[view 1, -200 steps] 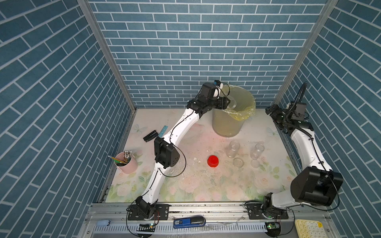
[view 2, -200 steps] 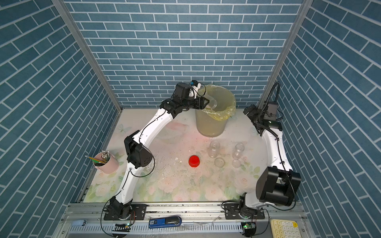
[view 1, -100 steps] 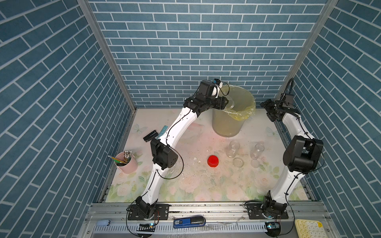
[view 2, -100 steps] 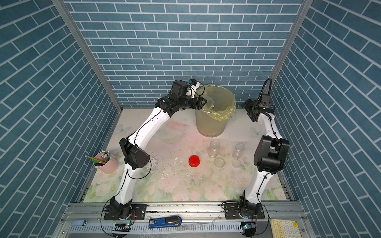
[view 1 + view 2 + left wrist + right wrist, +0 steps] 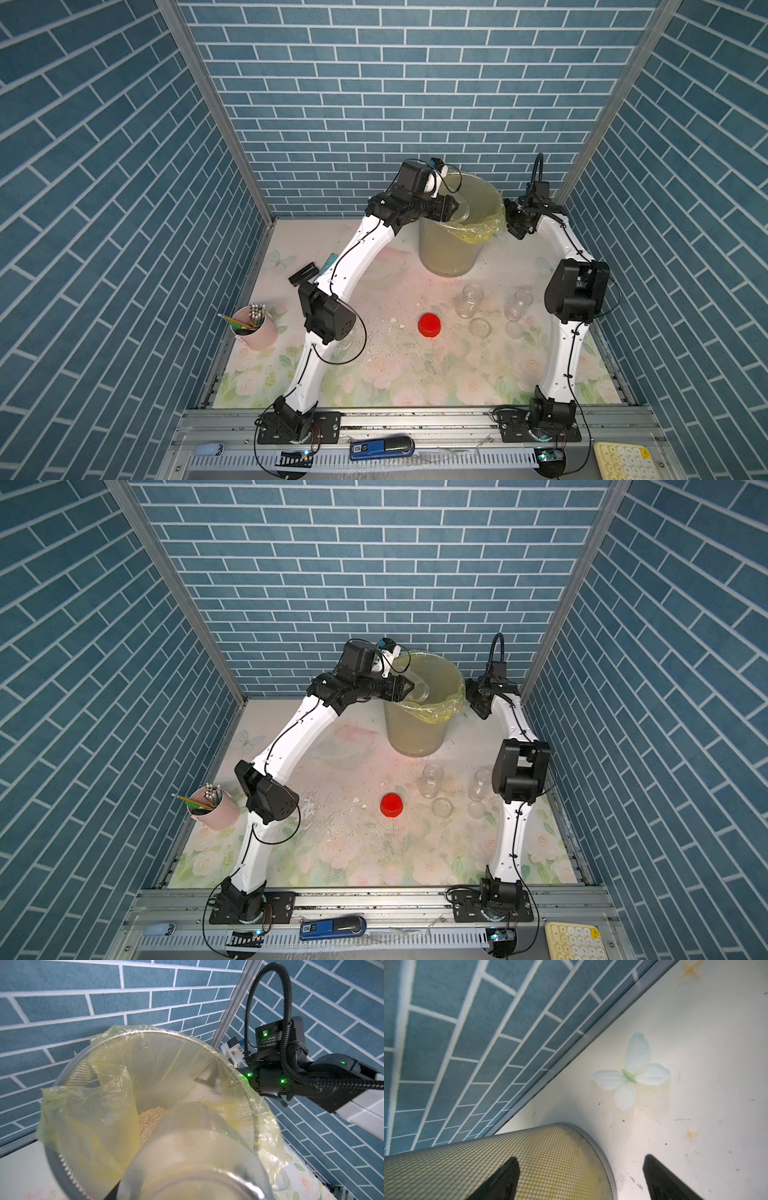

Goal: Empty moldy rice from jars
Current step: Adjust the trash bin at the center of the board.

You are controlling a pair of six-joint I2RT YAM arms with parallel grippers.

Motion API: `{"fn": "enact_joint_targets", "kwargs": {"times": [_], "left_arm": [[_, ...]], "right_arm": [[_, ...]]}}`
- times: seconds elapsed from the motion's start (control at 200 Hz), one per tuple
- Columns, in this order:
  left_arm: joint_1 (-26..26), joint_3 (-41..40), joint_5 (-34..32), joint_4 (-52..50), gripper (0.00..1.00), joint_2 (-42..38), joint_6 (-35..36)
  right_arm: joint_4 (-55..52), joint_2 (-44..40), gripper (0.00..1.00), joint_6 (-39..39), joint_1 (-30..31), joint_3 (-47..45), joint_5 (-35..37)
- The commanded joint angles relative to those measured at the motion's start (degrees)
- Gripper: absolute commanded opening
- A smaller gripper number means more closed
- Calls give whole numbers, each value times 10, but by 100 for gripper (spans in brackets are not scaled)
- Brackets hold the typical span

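Inside the blue-tiled enclosure, our left gripper clamps a tilted jar between its fingers above the lined bin. The moldy rice lies beyond the jar mouth. The right gripper is spread and empty beside the bin wall. We judge pouring is underway; next, tip fully, then withdraw.

You see bright, even light and soft shadows in both top views. The near jar is blurred.

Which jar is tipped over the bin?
The jar in the left gripper, tilted over the bin; the other two jars stand upright on the table.
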Motion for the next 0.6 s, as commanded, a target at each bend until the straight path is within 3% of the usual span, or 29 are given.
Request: {"fn": "enact_joint_targets", "kwargs": {"times": [0.0,0.165,0.42,0.595], "left_arm": [[3,8,-17,-20,23,-34,19],[11,-9,-32,-33,22,-51,30],[16,25,-87,-106,22,-41,58],[-3,32,-99,-102,18,-22,66]], "right_arm": [[-2,-50,94,-33,38,-59,-19],[24,-104,94,-38,45,-131,3],[8,-163,95,-72,42,-158,62],[19,-208,95,-82,34,-191,83]]}}
